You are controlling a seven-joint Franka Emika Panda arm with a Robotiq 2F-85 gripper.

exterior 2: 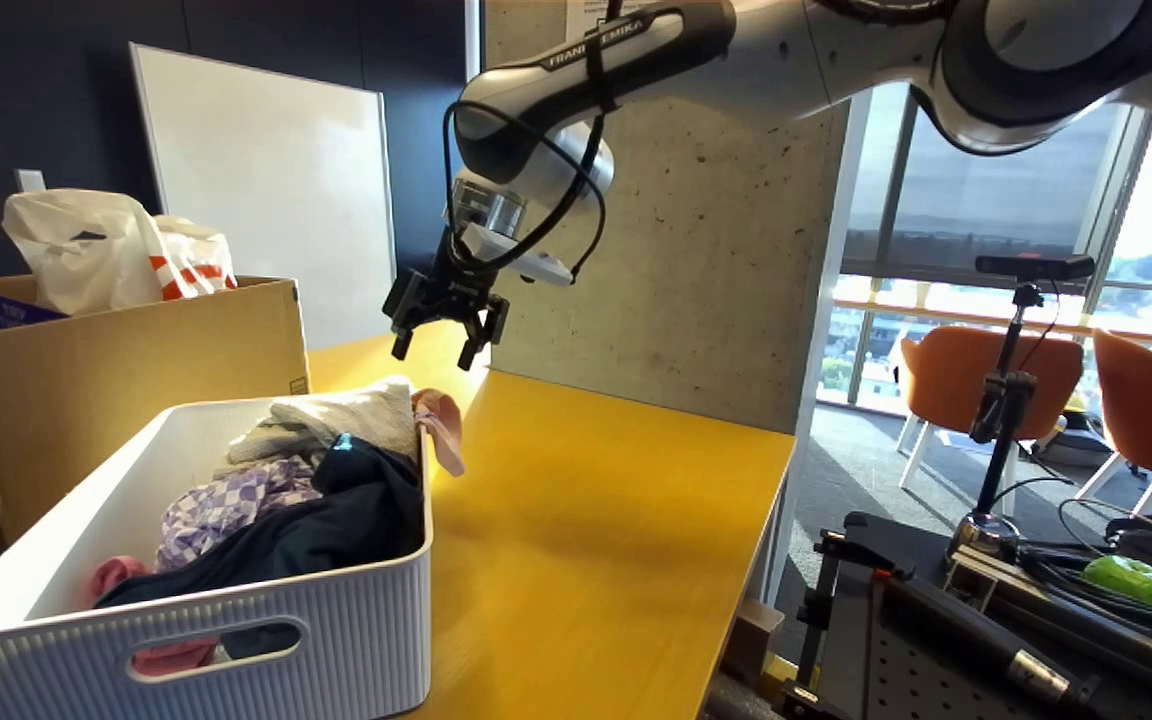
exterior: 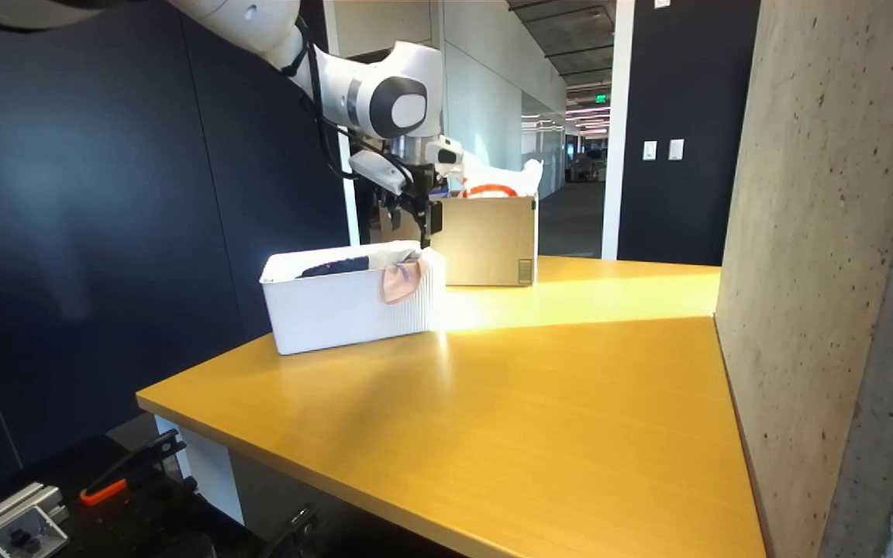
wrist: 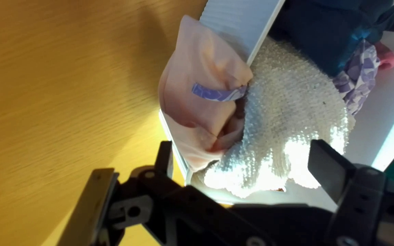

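My gripper (wrist: 241,150) is open with nothing between its fingers. It hangs above the end of a white ribbed bin (exterior 2: 366,630), apart from the cloths, and shows in both exterior views (exterior: 415,225) (exterior 2: 434,350). A light pink cloth (wrist: 204,65) with a purple strip drapes over the bin's rim (exterior: 330,314) at a corner. A beige knit cloth (wrist: 286,89) lies beside it inside the bin, partly glaring in sunlight. Dark navy cloth (exterior 2: 336,520), a purple-and-white checked cloth (exterior 2: 231,500) and a reddish-pink cloth (exterior 2: 116,575) also lie in the bin.
A cardboard box (exterior: 489,240) with white plastic bags (exterior 2: 86,250) stands beside the bin. The yellow table (exterior: 532,411) ends at a concrete wall (exterior: 818,232). A black cart (exterior 2: 936,640) with a camera stand is beyond the table edge.
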